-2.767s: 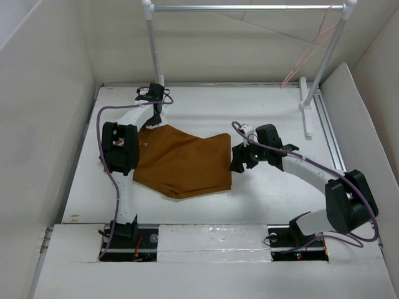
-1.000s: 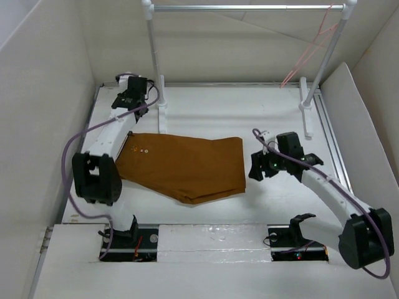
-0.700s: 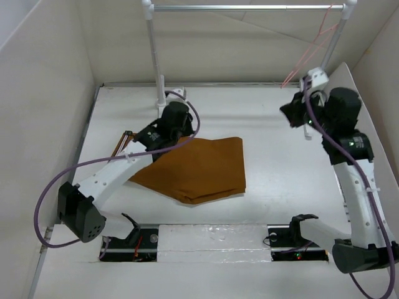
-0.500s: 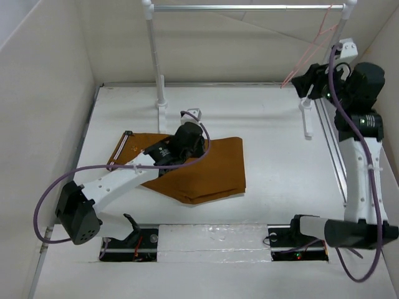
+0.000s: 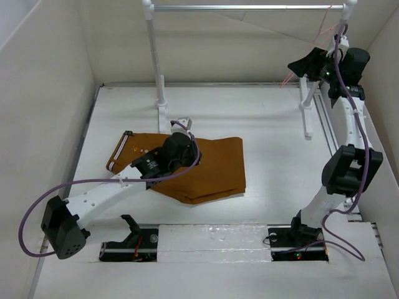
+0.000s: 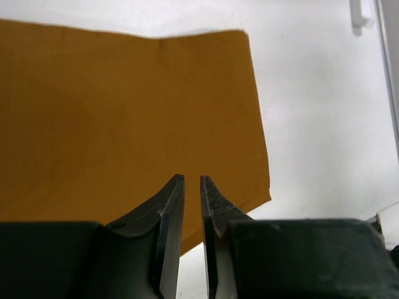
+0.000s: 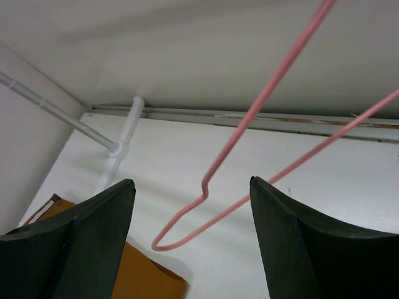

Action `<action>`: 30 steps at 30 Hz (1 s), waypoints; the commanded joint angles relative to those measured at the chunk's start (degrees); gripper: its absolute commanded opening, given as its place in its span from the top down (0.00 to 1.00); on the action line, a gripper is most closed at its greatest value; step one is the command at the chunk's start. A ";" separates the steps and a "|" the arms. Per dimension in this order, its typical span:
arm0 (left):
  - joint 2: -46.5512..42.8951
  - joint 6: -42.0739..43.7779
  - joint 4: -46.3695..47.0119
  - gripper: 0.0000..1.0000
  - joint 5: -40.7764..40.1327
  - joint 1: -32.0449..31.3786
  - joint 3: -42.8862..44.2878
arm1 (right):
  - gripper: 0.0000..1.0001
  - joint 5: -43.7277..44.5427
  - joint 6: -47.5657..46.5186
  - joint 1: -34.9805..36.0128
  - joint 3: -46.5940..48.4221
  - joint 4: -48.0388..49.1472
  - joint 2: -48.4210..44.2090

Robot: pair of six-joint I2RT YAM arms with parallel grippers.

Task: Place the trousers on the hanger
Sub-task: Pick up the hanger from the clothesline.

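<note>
Floppy trousers (image 5: 209, 168), I'd grab the waistband (image 5: 118, 152); left gripper (image 6: 192, 180) pinched empty, right gripper (image 7: 191, 182) gaping by the flimsy hanger (image 7: 263, 93).

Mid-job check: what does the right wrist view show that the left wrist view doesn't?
Only the right wrist view: the hanger, its pink wire framed by the open right hand and not gripped, plus a post of the rack. Only the left wrist view: the left hand, nearly closed on nothing, above the trousers near their edge. Both: the trousers lying on the white table.
</note>
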 commanded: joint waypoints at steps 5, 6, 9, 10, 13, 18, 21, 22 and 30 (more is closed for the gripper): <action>0.01 -1.39 1.88 0.84 3.02 -0.18 -2.59 | 0.37 -3.75 6.20 1.51 0.74 15.23 0.71; -0.17 -1.39 1.88 0.82 3.02 -0.18 -2.59 | 0.37 -3.48 6.20 1.52 0.74 15.24 0.72; -0.17 -1.13 1.53 0.71 2.93 -0.18 -1.62 | 0.65 -3.48 6.81 2.13 -0.49 17.43 1.25; -0.08 -1.21 1.44 0.70 3.02 -0.18 -1.10 | 0.71 -3.66 7.07 2.13 -1.10 18.22 1.34; 0.18 -1.39 1.35 0.68 3.28 -0.18 -0.48 | 0.61 -2.96 7.08 2.13 -1.46 17.70 1.69; 0.53 -1.92 1.44 0.68 4.42 -0.18 -0.21 | 0.31 -3.65 9.26 2.13 -1.46 21.12 3.18; 0.45 -2.44 0.74 0.68 3.72 -0.79 -0.65 | 0.37 -3.57 10.94 2.13 -0.15 22.53 5.02; 0.36 -2.62 0.48 0.68 3.55 -0.80 -0.65 | 0.43 -3.48 11.03 2.13 0.12 22.44 5.29; -0.52 -2.89 -0.32 0.67 2.84 -0.80 -0.04 | 0.46 -2.59 11.46 2.66 -2.69 25.16 6.34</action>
